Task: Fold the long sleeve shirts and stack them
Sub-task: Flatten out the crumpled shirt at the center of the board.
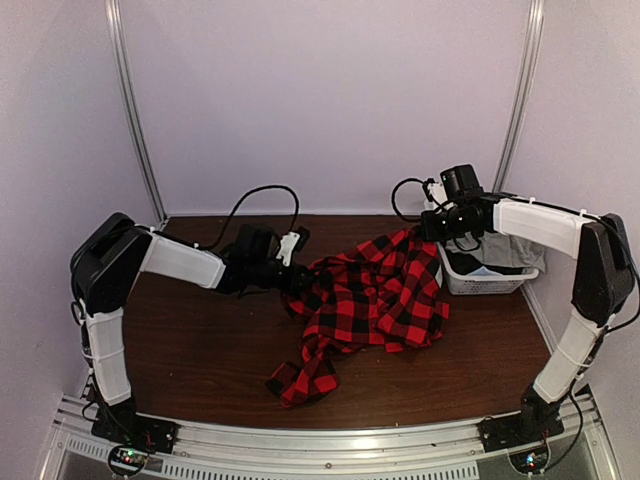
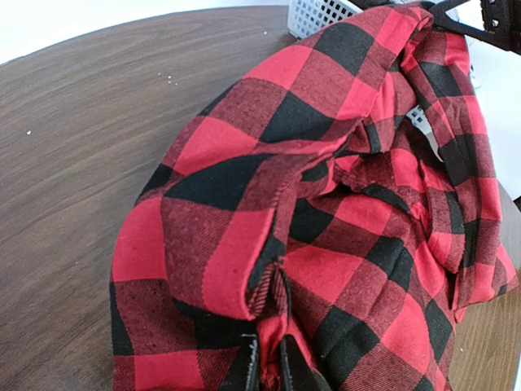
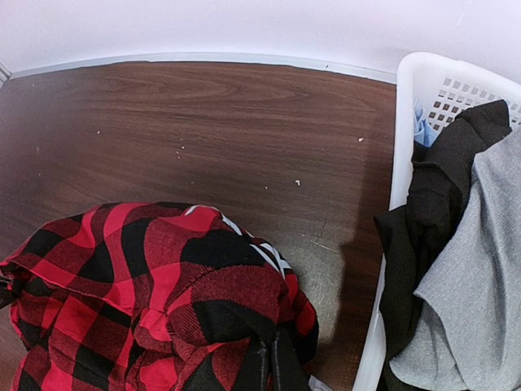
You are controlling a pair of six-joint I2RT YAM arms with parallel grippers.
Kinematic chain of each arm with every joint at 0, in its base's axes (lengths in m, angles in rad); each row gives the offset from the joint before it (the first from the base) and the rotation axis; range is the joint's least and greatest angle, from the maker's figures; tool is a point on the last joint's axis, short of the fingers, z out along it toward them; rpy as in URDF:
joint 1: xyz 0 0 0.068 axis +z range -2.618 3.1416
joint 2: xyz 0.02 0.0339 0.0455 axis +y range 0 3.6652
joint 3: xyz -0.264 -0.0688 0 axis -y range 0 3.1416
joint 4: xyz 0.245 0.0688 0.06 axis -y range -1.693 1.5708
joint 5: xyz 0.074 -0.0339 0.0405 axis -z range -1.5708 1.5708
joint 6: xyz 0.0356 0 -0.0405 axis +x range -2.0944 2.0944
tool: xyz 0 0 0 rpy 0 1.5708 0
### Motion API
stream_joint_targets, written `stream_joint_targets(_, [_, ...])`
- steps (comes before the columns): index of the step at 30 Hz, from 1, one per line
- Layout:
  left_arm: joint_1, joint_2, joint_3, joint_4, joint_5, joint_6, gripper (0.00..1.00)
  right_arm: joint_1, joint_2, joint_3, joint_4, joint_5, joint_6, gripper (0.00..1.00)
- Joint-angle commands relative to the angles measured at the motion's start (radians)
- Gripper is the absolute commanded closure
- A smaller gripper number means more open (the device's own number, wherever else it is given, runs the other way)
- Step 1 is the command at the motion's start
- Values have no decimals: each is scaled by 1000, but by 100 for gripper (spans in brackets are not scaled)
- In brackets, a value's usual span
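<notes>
A dark wooden table [image 1: 200,350] is closed in by pale walls [image 1: 330,90]. A white mesh basket [image 1: 478,283] stands at its right edge, and everything else is placed from it. The left arm [image 1: 180,262] is stretched in from well away from the basket, while the right arm [image 1: 540,225] is bent over the basket's far rim.

The red-and-black checked shirt [image 1: 375,295] is strung between them, just beside the basket. It is lifted at both ends and sags onto the table, with one bunched part trailing away from the basket toward the near edge.

The left jaws are seen pinching a hemmed fold of the shirt. The right jaws are pressed together on a bunched fold at the basket end.

The flannel is judged soft, light and limp. It would slump rather than hold a crease, so a seam, the collar or the shoulders would give the surest hold.

Only the overhead view shows the whole spread and the trailing part. The right wrist view shows the grey and black clothes [image 3: 464,269] in the basket most closely. The stitched hem is shown best by the left wrist view.
</notes>
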Motion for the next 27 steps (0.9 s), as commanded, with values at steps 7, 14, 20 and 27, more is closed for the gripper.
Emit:
stream_joint_targets(7, [13,-56,4,31,18,-13,89,-9,-42,-21,10,1,-4,100])
stream_joint_targets(14, [17,-64,6,22,11,-22,95,-9,-51,-22,5,-1,-5,100])
stream_joint_targets(20, [19,-118,8,-50,-68,47,100,-9,-69,-18,-9,-8,-5,100])
stream_joint_targets(27, [24,-213,48,-208,-208,130,100,-5,-157,-14,-40,-30,-22,100])
